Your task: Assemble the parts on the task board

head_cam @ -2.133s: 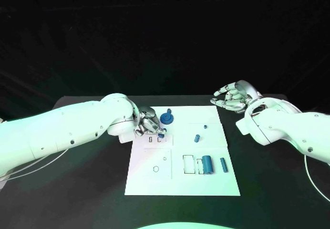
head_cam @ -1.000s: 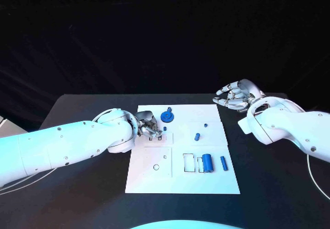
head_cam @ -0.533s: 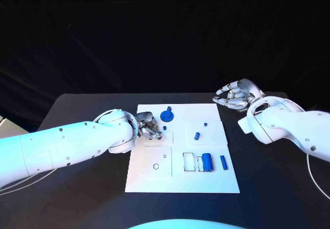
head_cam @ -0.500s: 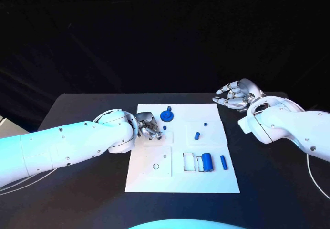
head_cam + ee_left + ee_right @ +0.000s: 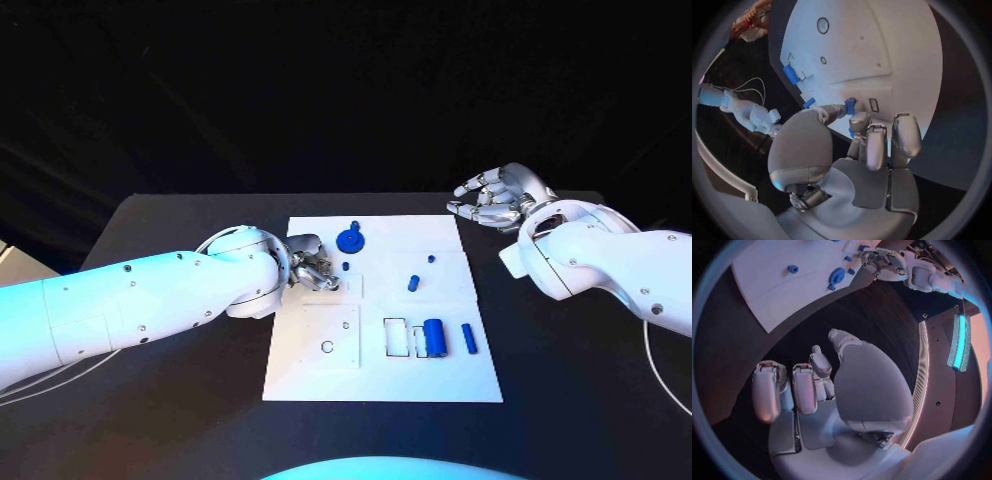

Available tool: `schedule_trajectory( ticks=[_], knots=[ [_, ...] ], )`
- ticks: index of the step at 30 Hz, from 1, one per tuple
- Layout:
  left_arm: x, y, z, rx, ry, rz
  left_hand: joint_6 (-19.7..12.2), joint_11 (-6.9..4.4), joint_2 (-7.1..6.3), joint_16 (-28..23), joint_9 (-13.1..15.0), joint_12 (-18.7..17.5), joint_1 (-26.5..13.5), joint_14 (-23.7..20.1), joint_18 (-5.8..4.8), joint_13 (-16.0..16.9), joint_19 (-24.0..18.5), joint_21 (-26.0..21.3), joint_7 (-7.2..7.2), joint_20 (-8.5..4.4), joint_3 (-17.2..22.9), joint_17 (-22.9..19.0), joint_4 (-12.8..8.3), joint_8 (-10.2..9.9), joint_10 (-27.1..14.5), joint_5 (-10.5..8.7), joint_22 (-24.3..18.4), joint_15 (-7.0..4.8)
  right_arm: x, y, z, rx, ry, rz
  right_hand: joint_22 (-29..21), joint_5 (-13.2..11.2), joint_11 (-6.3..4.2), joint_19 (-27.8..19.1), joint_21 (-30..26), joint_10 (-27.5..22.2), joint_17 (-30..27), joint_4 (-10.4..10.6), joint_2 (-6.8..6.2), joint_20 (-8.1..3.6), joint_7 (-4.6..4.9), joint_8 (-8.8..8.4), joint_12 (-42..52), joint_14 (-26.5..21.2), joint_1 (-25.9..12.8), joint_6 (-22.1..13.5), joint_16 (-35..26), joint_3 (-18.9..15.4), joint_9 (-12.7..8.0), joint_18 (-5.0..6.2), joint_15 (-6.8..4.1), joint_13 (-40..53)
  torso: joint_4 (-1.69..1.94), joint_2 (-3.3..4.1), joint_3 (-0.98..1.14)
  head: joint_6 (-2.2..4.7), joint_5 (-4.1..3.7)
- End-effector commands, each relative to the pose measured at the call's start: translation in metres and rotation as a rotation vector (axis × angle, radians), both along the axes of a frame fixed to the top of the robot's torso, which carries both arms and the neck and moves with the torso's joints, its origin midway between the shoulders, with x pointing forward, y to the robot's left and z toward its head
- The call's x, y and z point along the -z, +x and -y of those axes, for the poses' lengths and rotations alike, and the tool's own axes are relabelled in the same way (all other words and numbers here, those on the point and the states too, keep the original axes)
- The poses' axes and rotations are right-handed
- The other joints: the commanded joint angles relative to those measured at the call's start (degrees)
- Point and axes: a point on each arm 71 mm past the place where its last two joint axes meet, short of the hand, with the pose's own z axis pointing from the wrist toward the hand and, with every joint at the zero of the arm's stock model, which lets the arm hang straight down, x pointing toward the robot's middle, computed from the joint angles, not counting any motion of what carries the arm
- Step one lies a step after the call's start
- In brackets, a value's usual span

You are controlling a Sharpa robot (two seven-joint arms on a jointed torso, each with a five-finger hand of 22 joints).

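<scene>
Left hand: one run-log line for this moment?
left hand: pinching small blue part over task board | right hand: curled, empty, off board

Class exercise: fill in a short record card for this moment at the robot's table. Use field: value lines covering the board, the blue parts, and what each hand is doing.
Surface: black table
Board: white task board, lying flat in the middle of the table
Round part: blue disc-shaped part near the board's far edge
Near-edge parts: thick blue cylinder beside a slimmer blue rod
Left hand: left hand over the board's left side, fingers pinching a small blue part
Right hand: right hand off the board past its far right corner, fingers curled, holding nothing
</scene>
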Motion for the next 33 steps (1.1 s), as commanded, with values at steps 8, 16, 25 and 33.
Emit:
schedule_trajectory(
  ticks=[8,16,25,33],
  knots=[
    [0.0037,-0.0011,0.0026,0.017,0.018,-0.029,0.3,-0.02,0.18,0.23,0.05,0.15,0.64,4.2,-0.56,0.02,0.48,0.38,-0.14,-0.12,12.01,8.21,-11.56,-0.14,0.47,0.28,0.04,-0.5,0.0001,-0.0004,-0.001,-0.011,-0.007,0.002,11.11,0.25,-0.13,0.77,-0.18,-0.08,3.57,0.12,0.43,0.3,-0.04,0.32,-0.29,2.95,0.03,-0.46,-0.38,-0.29,-0.05,0.57,0.05,-0.06,-0.04,0.04,0.03,-0.08,0.02],
    [0.0055,-0.0006,0.0049,0.024,0.026,-0.052,0.38,-0.03,0.19,0.23,0.07,0.21,0.58,4.2,-0.57,0.14,0.53,0.42,-0.16,-0.14,12.09,8.21,-11.49,-0.2,0.59,0.42,0.12,-0.52,0.0002,-0.0004,-0.0012,-0.012,-0.007,0.002,11.13,0.4,-0.15,0.83,-0.14,-0.01,3.63,0.05,0.5,0.28,-0.06,0.38,-0.24,2.99,0.03,-0.48,-0.36,-0.34,-0.08,0.56,0.02,-0.07,-0.04,0.06,0.06,-0.26,-0.03],
    [0.0089,0.0001,0.0062,0.031,0.041,-0.097,0.49,-0.04,0.15,0.29,0.13,0.29,0.29,4.23,-0.59,0.26,0.54,0.44,-0.19,-0.16,12.0,8.31,-11.29,-0.26,0.76,0.61,0.15,-0.53,0.0002,-0.0003,-0.0017,-0.013,-0.007,0.002,11.13,0.4,-0.15,0.83,-0.14,-0.01,3.63,0.05,0.5,0.28,-0.06,0.38,-0.24,2.99,0.03,-0.48,-0.36,-0.34,-0.08,0.56,0.02,-0.07,-0.02,0.0,0.1,-0.54,-0.09],
    [0.0107,0.0022,0.0075,0.032,0.054,-0.117,0.64,-0.1,0.17,0.38,0.22,0.44,-0.06,4.27,-0.61,0.46,0.6,0.49,-0.27,-0.18,11.93,8.45,-11.09,-0.29,1.01,0.86,0.26,-0.54,0.0003,-0.0009,-0.0029,-0.017,-0.006,0.001,11.13,0.4,-0.15,0.83,-0.14,-0.01,3.63,0.05,0.5,0.28,-0.06,0.38,-0.24,2.99,0.03,-0.48,-0.36,-0.34,-0.08,0.56,0.02,-0.07,-0.04,-0.03,0.09,-0.69,-0.08]
  ],
)
